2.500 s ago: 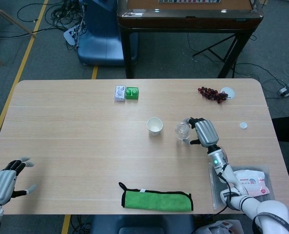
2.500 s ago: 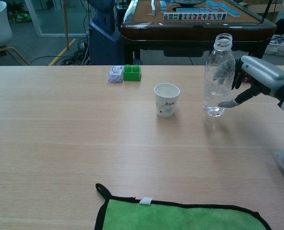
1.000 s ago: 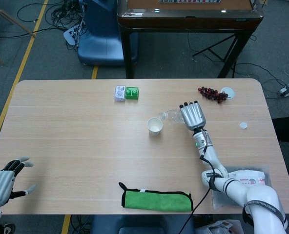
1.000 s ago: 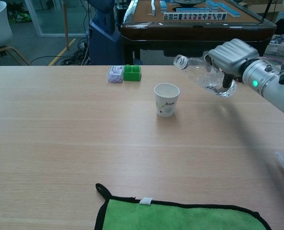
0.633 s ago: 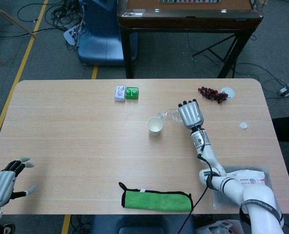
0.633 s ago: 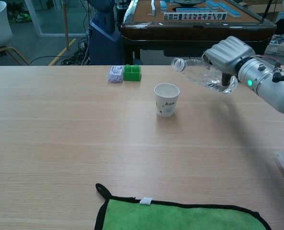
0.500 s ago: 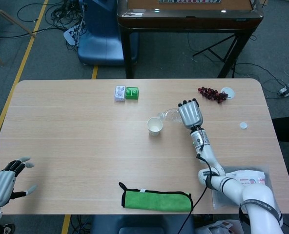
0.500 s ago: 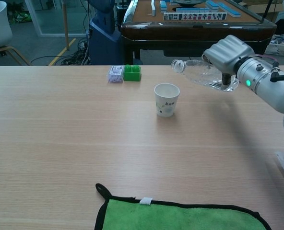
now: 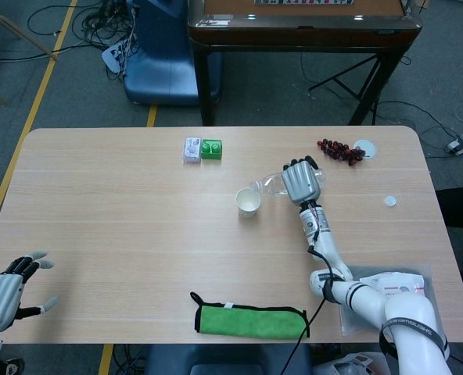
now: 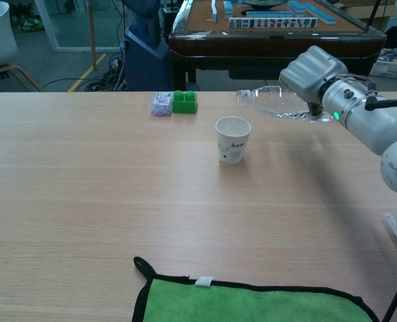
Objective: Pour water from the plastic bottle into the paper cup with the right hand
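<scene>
Right now my right hand (image 10: 310, 75) grips the plastic bottle (image 10: 273, 103) around its body and has it lifted off the bench (image 10: 84, 188), tipped almost level, with the open neck pointing toward my left. From the chest view the mouth of the bottle sits above and just to the right of the paper cup (image 10: 233, 139), apart from its rim; from the head view the neck reaches close to the cup's edge. I cannot tell whether any water is leaving the bottle. The cup stands upright on the bench, near the middle.

My left hand (image 9: 1, 294) hangs at the near left corner of the bench, fingers spread and holding nothing.

Further back on the bench a green block (image 10: 184, 102) sits touching a small clear packet (image 10: 161, 104). A green cloth with a black border (image 10: 252, 298) lies along the near edge. A bunch of dark grapes (image 9: 339, 150) lies near the far right corner, and a small white cap (image 9: 389, 201) rests near the right edge.
</scene>
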`<state>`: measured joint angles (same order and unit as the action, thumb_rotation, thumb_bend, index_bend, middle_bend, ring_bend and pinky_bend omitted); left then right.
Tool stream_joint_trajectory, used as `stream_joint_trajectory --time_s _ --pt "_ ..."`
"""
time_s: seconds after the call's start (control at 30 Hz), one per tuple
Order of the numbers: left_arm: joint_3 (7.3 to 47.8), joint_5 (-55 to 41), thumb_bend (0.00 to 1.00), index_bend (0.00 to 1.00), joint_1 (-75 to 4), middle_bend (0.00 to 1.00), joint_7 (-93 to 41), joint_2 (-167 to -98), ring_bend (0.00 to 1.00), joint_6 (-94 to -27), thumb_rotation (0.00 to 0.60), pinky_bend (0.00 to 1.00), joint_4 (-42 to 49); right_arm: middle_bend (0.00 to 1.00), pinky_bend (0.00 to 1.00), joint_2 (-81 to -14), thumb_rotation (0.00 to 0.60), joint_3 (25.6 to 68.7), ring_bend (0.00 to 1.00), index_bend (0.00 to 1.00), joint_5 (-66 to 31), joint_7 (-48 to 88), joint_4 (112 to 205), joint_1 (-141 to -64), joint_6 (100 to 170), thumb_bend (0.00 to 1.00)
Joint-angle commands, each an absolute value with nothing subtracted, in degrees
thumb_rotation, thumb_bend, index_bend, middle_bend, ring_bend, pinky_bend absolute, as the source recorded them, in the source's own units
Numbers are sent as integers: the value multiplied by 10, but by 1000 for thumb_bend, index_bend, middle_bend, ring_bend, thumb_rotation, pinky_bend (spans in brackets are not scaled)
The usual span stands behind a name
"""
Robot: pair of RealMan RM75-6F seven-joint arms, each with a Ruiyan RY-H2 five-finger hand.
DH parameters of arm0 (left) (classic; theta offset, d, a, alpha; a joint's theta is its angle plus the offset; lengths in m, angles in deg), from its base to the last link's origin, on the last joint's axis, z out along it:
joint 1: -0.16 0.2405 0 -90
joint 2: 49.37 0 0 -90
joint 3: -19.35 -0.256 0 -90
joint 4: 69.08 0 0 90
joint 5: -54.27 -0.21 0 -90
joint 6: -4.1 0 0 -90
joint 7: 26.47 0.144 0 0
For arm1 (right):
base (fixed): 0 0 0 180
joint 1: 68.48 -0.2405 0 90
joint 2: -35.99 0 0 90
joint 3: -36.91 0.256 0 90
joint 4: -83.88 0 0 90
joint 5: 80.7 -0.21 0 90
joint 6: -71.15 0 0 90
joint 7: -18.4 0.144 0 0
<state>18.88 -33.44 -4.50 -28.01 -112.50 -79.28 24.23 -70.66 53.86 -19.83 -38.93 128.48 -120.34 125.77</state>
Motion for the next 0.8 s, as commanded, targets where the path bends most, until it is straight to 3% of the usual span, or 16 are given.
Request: stream_joint_trajectory --time_s 0.03,0.8 --pt "189 -334 105 357 -45 208 -281 -1124 238 -793 600 526 243 636 534 -703 600 537 537 574 -205 -405 1289 -1205 1260 146" --pt "189 -332 105 361 -45 209 -281 -1121 239 -790 600 526 246 637 551 -694 600 513 538 574 -215 -472 1301 -1216 1265 146"
